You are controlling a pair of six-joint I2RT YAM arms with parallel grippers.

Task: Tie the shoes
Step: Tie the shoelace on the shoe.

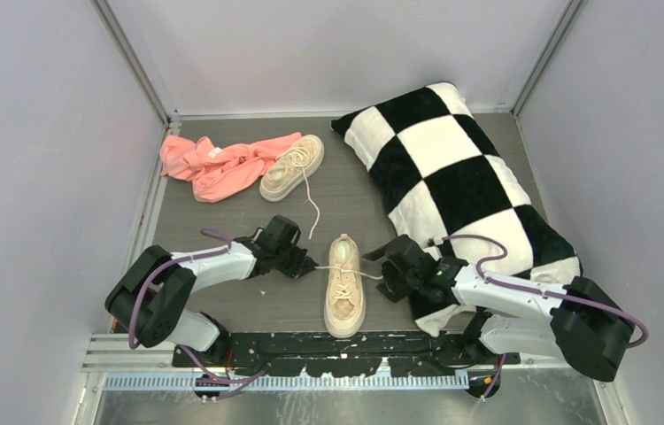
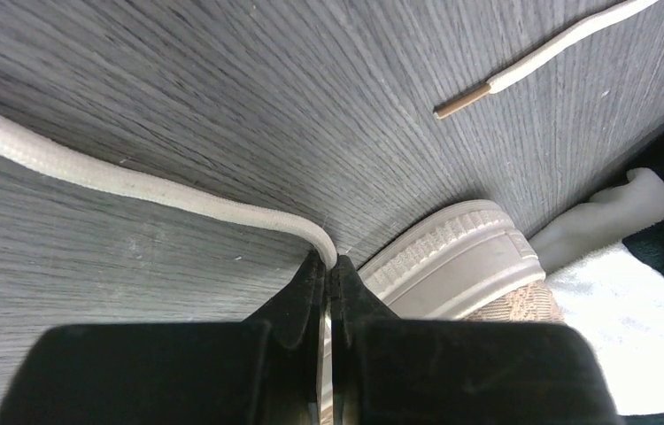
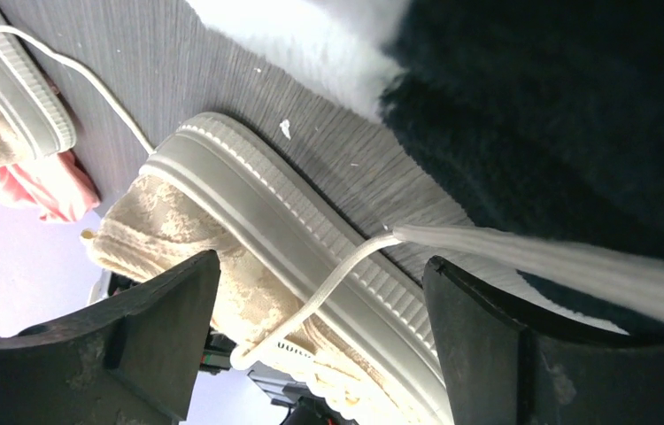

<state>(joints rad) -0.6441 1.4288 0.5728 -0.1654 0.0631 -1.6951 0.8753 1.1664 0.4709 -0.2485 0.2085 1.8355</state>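
The near shoe [image 1: 343, 283] lies in front of the arm bases, toe pointing towards me, its cream laces pulled out to both sides. My left gripper [image 1: 307, 264] is shut on the left lace [image 2: 134, 181], pinched at the fingertips beside the heel of the sole [image 2: 452, 266]. My right gripper [image 3: 321, 266] stands open against the shoe's right side [image 3: 311, 239]. The right lace [image 3: 346, 266] runs loose between its fingers. The other shoe [image 1: 293, 166] rests at the back left, partly on the pink cloth, and its lace [image 1: 312, 208] trails towards me.
A pink cloth [image 1: 218, 164] is bunched at the back left. A large black-and-white checkered pillow [image 1: 461, 177] fills the right side, touching my right arm. The far shoe's lace tip [image 2: 461, 102] lies on the grey table near my left gripper.
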